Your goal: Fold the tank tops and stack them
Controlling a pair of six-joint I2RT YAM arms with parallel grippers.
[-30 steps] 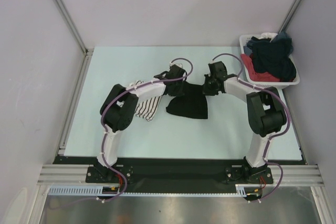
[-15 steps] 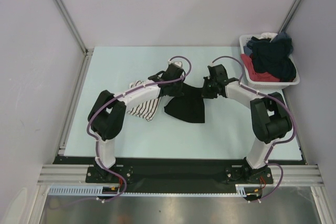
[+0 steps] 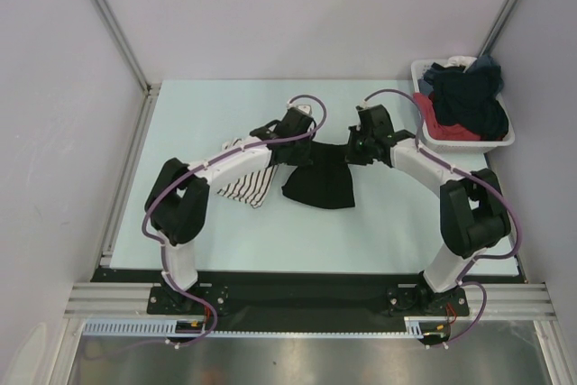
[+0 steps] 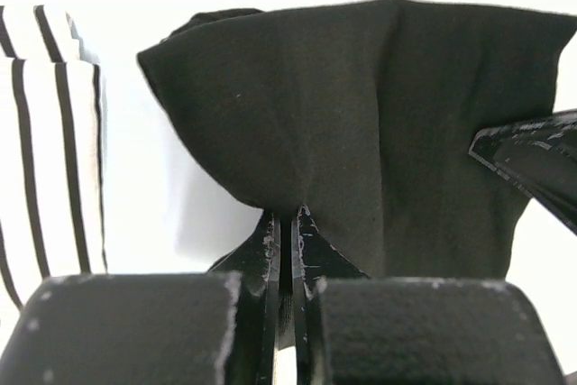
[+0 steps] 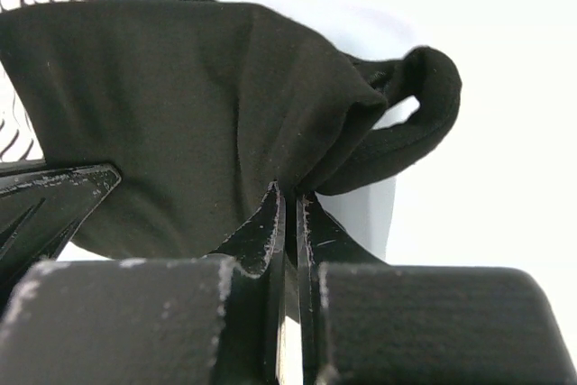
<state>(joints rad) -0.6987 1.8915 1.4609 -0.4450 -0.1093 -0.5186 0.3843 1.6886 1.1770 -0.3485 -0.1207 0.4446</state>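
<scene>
Clamped tight, my left gripper [image 4: 287, 220] has its fingers pressed together on a fold of the black tank top [image 4: 361, 114], and the cloth bunches where the tips meet. My right gripper [image 5: 288, 196] does the same at the other upper corner of that top. Its tips are closed on gathered fabric, and a strap loops out just beside them. The black top spans between my two grips and spreads toward me over the pale table [image 3: 225, 232], near its middle. I cannot tell how far its upper edge is off the surface. The striped tank top [image 3: 248, 185] lies on the table just left of the black one, partly under my left forearm. At the far right corner sits a white basket [image 3: 507, 139] heaped with dark and red clothes [image 3: 464, 101].
</scene>
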